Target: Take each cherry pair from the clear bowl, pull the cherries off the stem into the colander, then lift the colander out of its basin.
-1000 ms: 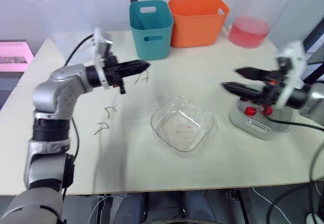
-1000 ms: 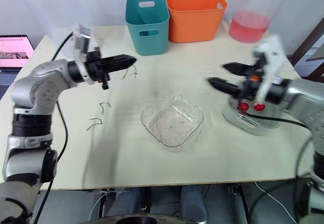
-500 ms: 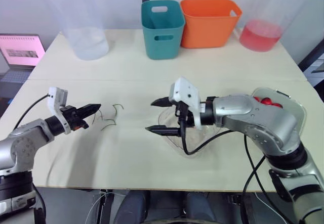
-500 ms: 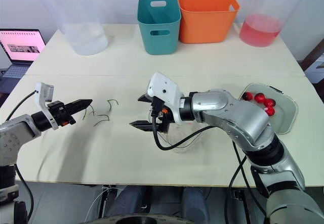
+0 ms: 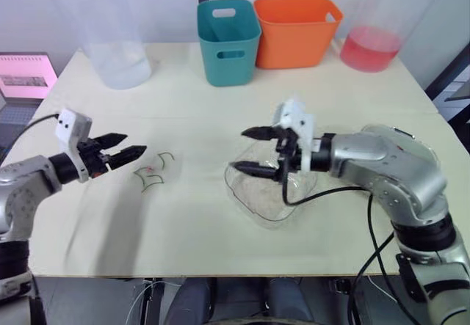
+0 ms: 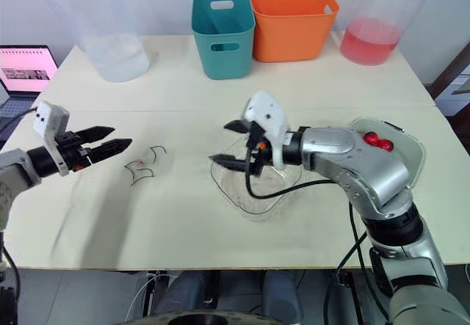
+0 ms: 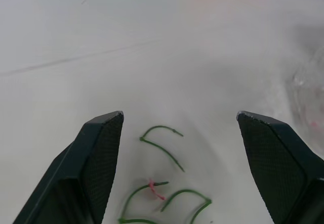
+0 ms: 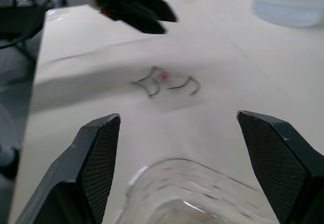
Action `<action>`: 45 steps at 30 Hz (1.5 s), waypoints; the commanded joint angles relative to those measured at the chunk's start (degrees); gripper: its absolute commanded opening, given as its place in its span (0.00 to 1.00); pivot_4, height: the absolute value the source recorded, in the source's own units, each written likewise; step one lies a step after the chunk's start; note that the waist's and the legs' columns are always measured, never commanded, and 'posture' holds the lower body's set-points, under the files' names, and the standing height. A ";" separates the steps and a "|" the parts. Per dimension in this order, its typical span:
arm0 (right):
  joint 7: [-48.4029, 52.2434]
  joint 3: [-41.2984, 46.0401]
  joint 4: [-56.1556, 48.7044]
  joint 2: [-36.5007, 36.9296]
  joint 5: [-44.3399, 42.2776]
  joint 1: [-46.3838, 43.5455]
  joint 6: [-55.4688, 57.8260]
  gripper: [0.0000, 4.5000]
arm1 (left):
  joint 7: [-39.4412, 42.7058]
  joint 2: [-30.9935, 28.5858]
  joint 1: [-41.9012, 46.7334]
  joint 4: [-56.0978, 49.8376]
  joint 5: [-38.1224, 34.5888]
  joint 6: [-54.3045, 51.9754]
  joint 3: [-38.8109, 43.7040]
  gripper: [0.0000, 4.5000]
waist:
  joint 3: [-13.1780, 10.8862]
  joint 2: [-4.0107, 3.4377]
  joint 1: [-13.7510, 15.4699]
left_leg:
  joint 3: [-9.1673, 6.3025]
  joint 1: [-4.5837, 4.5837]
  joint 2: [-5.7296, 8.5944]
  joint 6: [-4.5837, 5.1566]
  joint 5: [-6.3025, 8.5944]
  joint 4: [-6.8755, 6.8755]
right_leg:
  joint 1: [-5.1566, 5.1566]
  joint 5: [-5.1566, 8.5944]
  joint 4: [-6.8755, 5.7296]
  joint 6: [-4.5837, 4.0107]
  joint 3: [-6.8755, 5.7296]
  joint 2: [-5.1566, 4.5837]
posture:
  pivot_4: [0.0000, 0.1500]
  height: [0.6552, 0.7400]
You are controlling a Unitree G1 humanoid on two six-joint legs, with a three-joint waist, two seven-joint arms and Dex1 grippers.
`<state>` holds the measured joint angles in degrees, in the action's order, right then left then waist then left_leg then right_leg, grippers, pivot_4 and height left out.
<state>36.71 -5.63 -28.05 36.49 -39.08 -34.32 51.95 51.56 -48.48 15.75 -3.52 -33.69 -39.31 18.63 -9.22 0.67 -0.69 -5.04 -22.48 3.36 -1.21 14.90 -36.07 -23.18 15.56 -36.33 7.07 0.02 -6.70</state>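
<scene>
**Both pincers open and empty; bowl looks cleared**

Nearest on the worktop (image 6: 183, 229), the clear bowl (image 6: 253, 193) sits right under the right pincer (image 6: 219, 143). That pincer's 2 fingers are spread wide with nothing between them, and their tips reach out almost to the bowl's rim toward the other arm. I see no cherry pair in the bowl, only faint reddish specks, so picking from it is probably done.

A few bare green stems (image 6: 145, 165) lie loose just ahead of the left pincer (image 6: 121, 136), between the 2 pincers. The left pincer is also agape and holds nothing. The stems likely lie there because that side holds each stem while the other pulls off the fruit.

The colander in its basin (image 6: 408, 149) stands behind the right pincer, beside that arm's elbow, with red cherries (image 6: 374, 141) inside. Being on that arm's side keeps the carry for the fruit short. Lifting the colander out appears to be what is left, and the right pincer would need to swing back to it.

Well beyond both pincers stand a teal bin (image 6: 222, 24), an orange bin (image 6: 294, 23) and 2 pitchers, which play no part here.
</scene>
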 commanded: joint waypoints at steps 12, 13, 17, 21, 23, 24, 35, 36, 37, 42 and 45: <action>-4.70 57.50 9.05 8.28 -12.36 22.36 -0.81 1.00 | -2.63 6.14 8.21 -7.77 -3.96 2.25 -2.38 1.00 | 0.02 -0.04 1.18 | 0.12 0.01 0.00 0.13 0.07 -0.02 | 0.12 -0.01 0.06 0.00 0.01 0.02 | 1.00 1.00; -4.45 59.39 9.78 8.62 -12.48 23.81 -1.26 1.00 | -2.54 6.60 8.30 -7.34 -4.04 2.79 -2.21 1.00 | 0.02 -0.04 1.08 | 0.15 0.03 -0.01 0.14 0.07 -0.03 | 0.12 -0.01 0.05 0.00 0.02 0.03 | 1.00 1.00; 0.47 66.83 13.83 10.57 -9.24 34.64 -4.29 1.00 | -0.99 6.86 6.49 -0.35 -0.20 8.81 -2.43 1.00 | 0.07 -0.12 0.78 | 0.22 0.23 -0.07 0.20 0.11 -0.05 | 0.34 0.00 0.04 0.00 0.03 0.14 | 1.00 1.00; 1.67 68.93 15.55 10.01 -8.04 40.69 -7.00 1.00 | 0.22 7.25 6.15 1.71 -0.06 10.98 -2.69 1.00 | 0.06 -0.11 0.16 | 0.28 0.34 -0.09 0.33 0.18 -0.07 | 0.50 0.00 0.11 0.00 0.03 0.18 | 1.00 1.00; 1.49 68.59 15.48 10.13 -7.88 41.93 -7.40 1.00 | 0.56 7.36 5.83 1.60 -0.20 11.16 -3.04 1.00 | 0.06 -0.11 -0.04 | 0.17 0.34 -0.10 0.33 0.18 -0.08 | 0.50 0.00 0.11 0.01 0.04 0.17 | 1.00 1.00; 1.10 68.14 15.57 10.41 -7.43 42.11 -7.72 1.00 | 0.57 7.44 5.78 1.52 -0.27 11.09 -3.17 1.00 | 0.07 -0.12 -0.08 | 0.17 0.35 -0.10 0.32 0.18 -0.08 | 0.50 0.00 0.11 0.01 0.04 0.17 | 1.00 1.00; 18.59 53.27 19.72 34.25 5.07 45.34 -12.95 1.00 | 7.24 1.99 6.21 -13.30 1.88 10.58 -12.85 1.00 | 0.03 -0.14 0.00 | 0.21 0.32 -0.10 0.32 0.18 -0.07 | 0.52 0.01 0.20 0.01 0.04 0.17 | 1.00 1.00; 20.68 51.17 18.57 35.94 4.44 44.88 -12.39 1.00 | 8.08 1.76 6.89 -15.60 0.46 9.46 -13.80 1.00 | 0.03 -0.14 0.06 | 0.21 0.32 -0.11 0.33 0.19 -0.06 | 0.55 0.01 0.24 0.01 0.02 0.18 | 1.00 1.00; 22.36 49.72 18.03 37.09 4.07 44.37 -11.96 1.00 | 8.49 1.69 7.49 -17.31 -0.60 8.46 -14.48 1.00 | 0.02 -0.12 0.10 | 0.21 0.32 -0.11 0.33 0.19 -0.09 | 0.60 0.01 0.25 0.01 -0.02 0.19 | 1.00 1.00; 27.24 39.44 13.79 39.74 0.86 39.63 -8.81 1.00 | 8.27 3.24 10.62 -24.89 -4.57 3.16 -19.01 1.00 | 0.00 -0.12 0.07 | 0.12 0.29 -0.10 0.33 0.19 -0.14 | 0.60 0.01 0.24 0.01 -0.02 0.15 | 1.00 1.00; 28.95 36.37 14.46 40.07 5.28 40.50 -11.28 1.00 | 7.55 4.26 11.18 -28.01 -6.28 1.40 -20.35 1.00 | -0.01 -0.10 0.22 | 0.12 0.27 -0.10 0.33 0.19 -0.15 | 0.60 0.02 0.24 0.02 -0.03 0.15 | 1.00 1.00</action>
<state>64.67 30.85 -13.85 75.49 -35.76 6.27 41.98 59.59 -44.26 26.25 -28.93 -38.34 -37.26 -1.69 -9.23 0.57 -0.48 -4.91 -22.23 3.27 -0.88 15.08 -36.22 -22.59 15.57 -36.08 7.08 -0.02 -6.55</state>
